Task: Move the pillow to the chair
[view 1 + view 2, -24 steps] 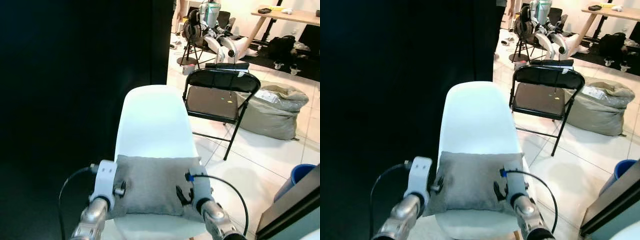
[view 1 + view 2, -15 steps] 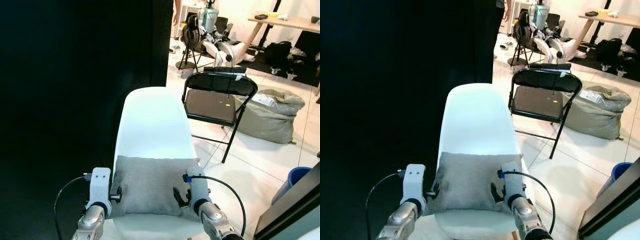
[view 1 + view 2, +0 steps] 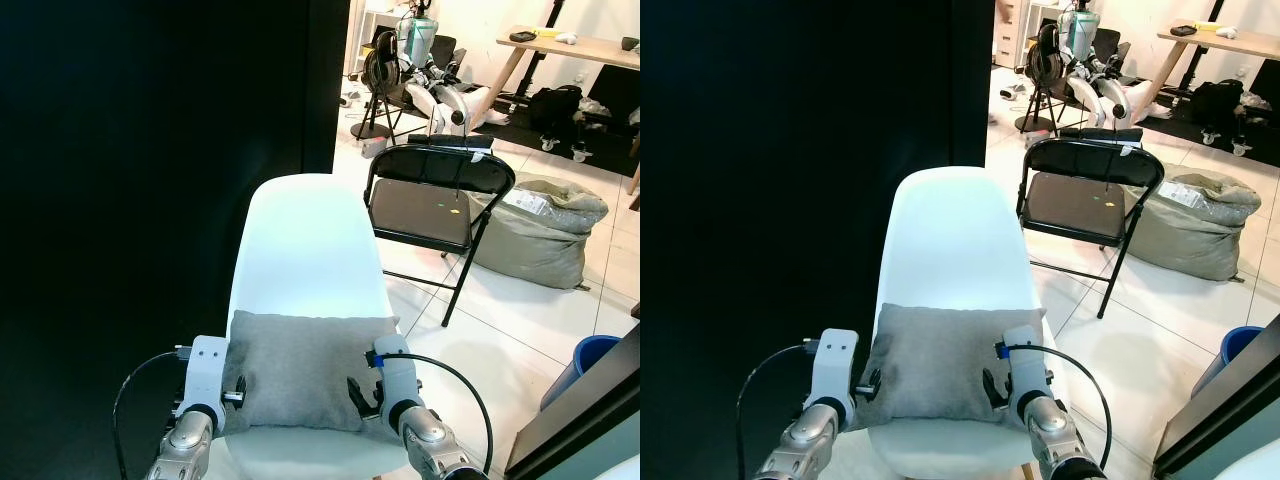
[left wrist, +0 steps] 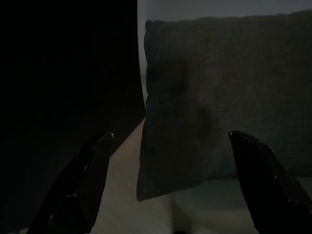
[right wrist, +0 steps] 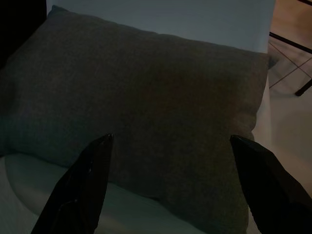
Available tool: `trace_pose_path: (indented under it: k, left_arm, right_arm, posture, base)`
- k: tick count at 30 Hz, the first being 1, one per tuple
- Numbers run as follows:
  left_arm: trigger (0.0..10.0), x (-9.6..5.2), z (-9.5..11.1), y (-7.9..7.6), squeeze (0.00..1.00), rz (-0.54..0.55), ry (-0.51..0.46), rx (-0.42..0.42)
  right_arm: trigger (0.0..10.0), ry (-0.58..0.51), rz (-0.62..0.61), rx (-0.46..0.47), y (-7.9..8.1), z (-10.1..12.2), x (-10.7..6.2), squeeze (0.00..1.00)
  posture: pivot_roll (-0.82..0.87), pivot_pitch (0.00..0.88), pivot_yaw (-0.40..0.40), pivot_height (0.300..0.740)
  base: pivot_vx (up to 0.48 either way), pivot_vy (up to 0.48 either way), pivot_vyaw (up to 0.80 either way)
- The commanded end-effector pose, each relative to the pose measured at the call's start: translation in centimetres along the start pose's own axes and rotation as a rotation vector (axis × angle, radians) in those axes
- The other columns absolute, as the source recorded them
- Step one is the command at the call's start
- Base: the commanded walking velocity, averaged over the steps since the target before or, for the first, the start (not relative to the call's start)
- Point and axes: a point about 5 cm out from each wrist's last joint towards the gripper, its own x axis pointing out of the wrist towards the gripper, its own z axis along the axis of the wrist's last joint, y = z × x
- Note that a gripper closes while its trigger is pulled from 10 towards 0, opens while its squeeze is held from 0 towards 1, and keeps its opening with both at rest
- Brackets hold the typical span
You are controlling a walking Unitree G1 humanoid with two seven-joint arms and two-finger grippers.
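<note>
Pillow (image 3: 300,370): grey, lying flat on seat of white chair (image 3: 305,240), against the backrest. Left gripper (image 4: 170,161), right gripper (image 5: 168,165): jaws apart, still at the pillow's two ends, hardly moved since a moment ago. Placement judged complete; arms nearly still

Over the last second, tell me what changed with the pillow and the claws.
The left claw and right claw have stayed nearly in place by the pillow's two ends; both are open, gripping nothing. The pillow stayed lying on the seat of the white chair, leaning against its back. The black folding chair behind did not move; the camera shifted slightly.
</note>
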Motion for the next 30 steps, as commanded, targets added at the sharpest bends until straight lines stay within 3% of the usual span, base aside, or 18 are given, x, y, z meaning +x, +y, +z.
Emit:
trace_pose_path:
  k: [1, 20, 30]
  left_arm:
    - [10.0, -0.1, -0.42, 0.09, 0.0, 0.003, 0.014, -0.005]
    - [10.0, 0.09, 0.24, 0.12, 0.0, 0.005, -0.021, -0.045]
    - [10.0, 0.15, 0.3, 0.35, 0.0, 0.004, -0.025, -0.044]
  right_arm:
    - [10.0, 0.022, 0.007, -0.011, 0.06, -0.5, -0.12, 0.0]
    - [10.0, 0.027, 0.009, -0.023, -0.25, -0.62, -0.21, 0.0]
    - [10.0, 0.028, 0.005, -0.021, -0.47, -0.77, -0.33, 0.0]
  posture:
    - [0.11, 0.028, -0.054, 0.74]
    - [0.1, 0.02, -0.065, 0.74]
    - [0.1, 0.023, -0.062, 0.74]
  base:
    - [0.0, 0.0, 0.0]
    - [0.0, 0.0, 0.0]
    - [-0.317, 0.0, 0.0]
